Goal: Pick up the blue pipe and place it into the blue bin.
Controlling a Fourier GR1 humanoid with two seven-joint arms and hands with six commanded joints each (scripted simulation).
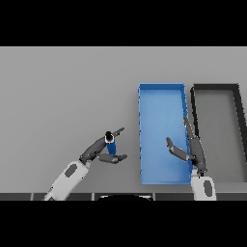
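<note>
Most of the blue pipe (pixel 111 146) is hidden between the left hand (pixel 103 149) fingers and thumb — only a short blue length and a dark open end show. It stands roughly upright, not yet gripped by that hand, left of the blue bin (pixel 162 89). The right hand (pixel 190 147) hovers over the bin's right wall, fingers straight and loosely spread — beside it a dark bin (pixel 215 87).

Bare workbench setting, grey table (pixel 62 96), blue bin (pixel 161 87), black bin (pixel 215 87)
</note>
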